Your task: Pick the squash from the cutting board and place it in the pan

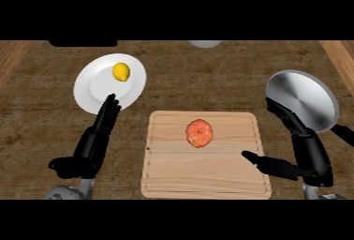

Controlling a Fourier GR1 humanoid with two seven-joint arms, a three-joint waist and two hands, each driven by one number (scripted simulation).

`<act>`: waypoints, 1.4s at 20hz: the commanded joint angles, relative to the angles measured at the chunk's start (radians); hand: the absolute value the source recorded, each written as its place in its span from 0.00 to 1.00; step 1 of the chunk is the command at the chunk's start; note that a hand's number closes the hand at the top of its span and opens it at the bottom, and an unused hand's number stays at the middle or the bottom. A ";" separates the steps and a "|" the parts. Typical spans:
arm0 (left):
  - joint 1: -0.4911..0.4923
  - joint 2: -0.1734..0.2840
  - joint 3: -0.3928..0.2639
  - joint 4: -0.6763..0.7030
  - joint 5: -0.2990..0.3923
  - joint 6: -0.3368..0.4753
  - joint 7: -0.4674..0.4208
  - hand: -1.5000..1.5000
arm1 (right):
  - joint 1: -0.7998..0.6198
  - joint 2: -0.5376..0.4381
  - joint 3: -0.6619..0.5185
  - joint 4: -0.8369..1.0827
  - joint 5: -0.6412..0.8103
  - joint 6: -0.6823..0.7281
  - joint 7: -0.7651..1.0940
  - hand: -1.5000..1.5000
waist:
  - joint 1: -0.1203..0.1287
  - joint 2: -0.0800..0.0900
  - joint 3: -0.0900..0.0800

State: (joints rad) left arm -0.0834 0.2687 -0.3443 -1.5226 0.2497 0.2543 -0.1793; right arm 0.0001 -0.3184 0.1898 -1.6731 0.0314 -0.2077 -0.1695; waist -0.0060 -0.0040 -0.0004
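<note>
Fingers [280, 111] straight (both hands), squash [200, 133] untouched.

No readable text, label, brand, number or sign anywhere in the head view

Surfaces checked:
- pale rectangular wooden cutting board [205, 178]: plain grain and a routed groove, no mark
- round white plate [97, 91]: blank
- round grey metal pan [302, 99]: bare, no stamp or logo
- orange-red oval squash [200, 133]: no sticker
- small yellow oval fruit [121, 71] on the plate: no sticker
- brown wood-grain bench [207, 79]: pattern only, no lettering
- left robot hand [100, 131] and right robot hand [304, 140]: plain black, no marking
</note>
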 commanded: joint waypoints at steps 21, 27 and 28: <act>-0.047 -0.030 0.058 0.043 -0.018 -0.072 0.015 0.50 | -0.489 0.044 0.399 0.213 0.454 0.388 0.767 0.00 | 0.018 0.008 -0.001; 0.010 -0.063 0.046 -0.038 -0.074 -0.073 0.062 0.50 | -0.473 0.105 0.321 0.343 0.509 0.439 0.680 0.00 | 0.012 0.004 0.000; 0.031 -0.062 0.058 -0.044 -0.083 -0.072 0.044 0.50 | -0.418 0.173 0.370 0.255 0.544 0.405 0.763 0.00 | 0.009 0.003 0.000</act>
State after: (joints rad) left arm -0.0798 0.2198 -0.3025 -1.5487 0.1851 0.1941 -0.1305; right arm -0.4456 -0.2294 0.5470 -1.4246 0.5158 0.1991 0.5584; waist 0.0073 0.0005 -0.0003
